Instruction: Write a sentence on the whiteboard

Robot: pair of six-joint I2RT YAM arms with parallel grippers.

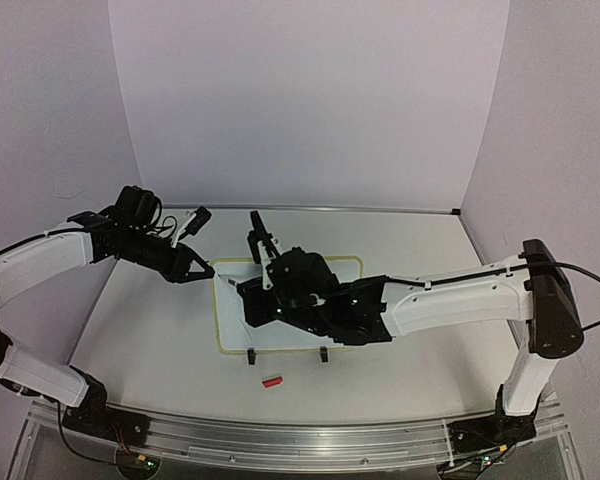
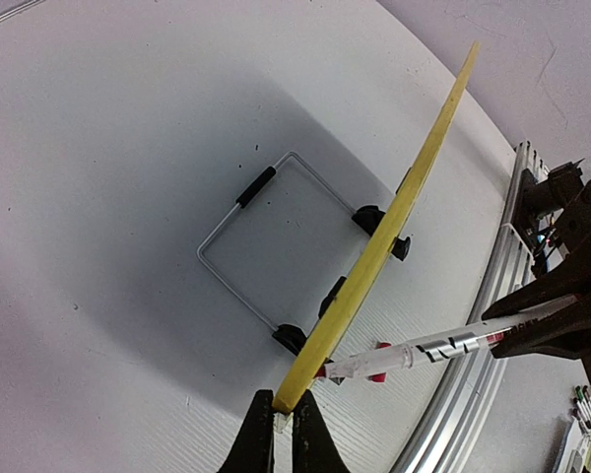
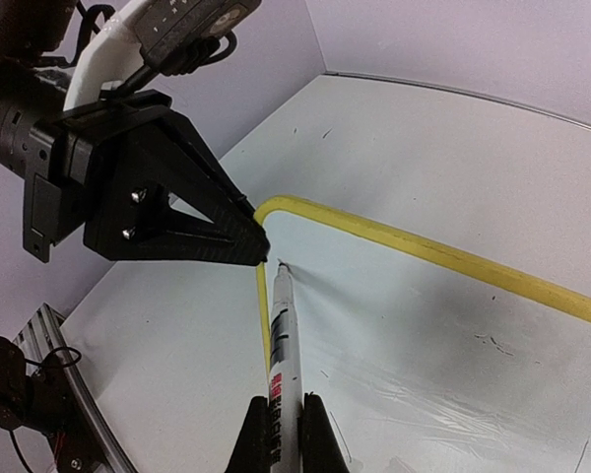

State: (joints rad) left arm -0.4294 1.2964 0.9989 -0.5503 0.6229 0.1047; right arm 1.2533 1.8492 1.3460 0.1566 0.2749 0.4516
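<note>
1. Steadiness comes first: your left gripper is pinched shut on the far left corner of the whiteboard. Hold that clamp firm so the board cannot slide under pen pressure.
2. The board rests on the bench, its clip feet on the near edge. The part of its face that shows carries no writing yet.
3. Your right gripper is closed around the marker. The tip sits just inside that same corner, right beside the left gripper; whether it touches I cannot tell. Press lightly and stroke rightward, away from the clamp.
4. Just off the board's near edge lies a red cap. The bench is matte white, enclosed by plain pale walls.
</note>
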